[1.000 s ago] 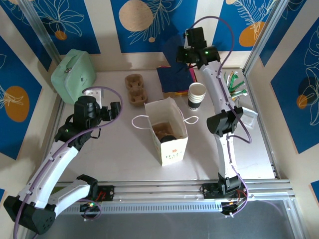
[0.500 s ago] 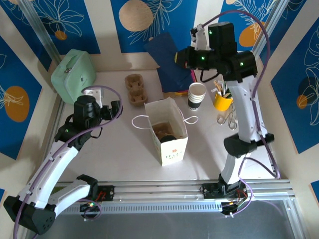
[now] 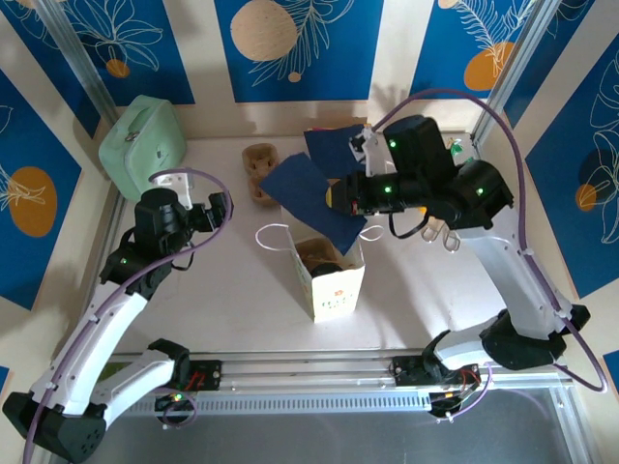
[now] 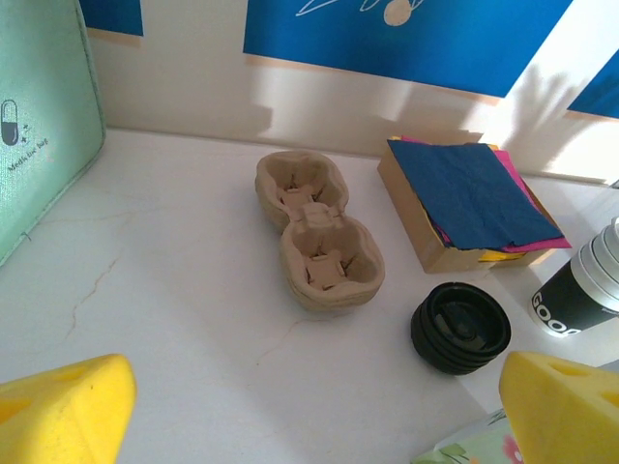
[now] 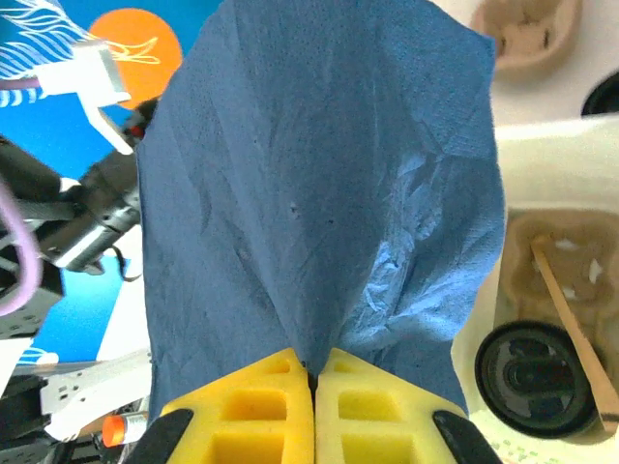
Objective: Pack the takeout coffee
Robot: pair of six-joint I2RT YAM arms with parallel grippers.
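Dark blue paper napkin is pinched in the clenched right gripper over the white paper bag. Black coffee cup lid is seated inside, at the 6 o'clock end. Napkin should be lowered at the lid's 12 o'clock and released below the rim. Left gripper: spread, empty, at the bag's 9 o'clock.

White arm links, black joints, small green lights, purple cables looping behind blocky yellow fingers

1. The left arm stretches forward from its base, the left gripper spread wide and holding nothing.
2. The right arm arches high and bends leftward, the right gripper pinched tight on a blue napkin.
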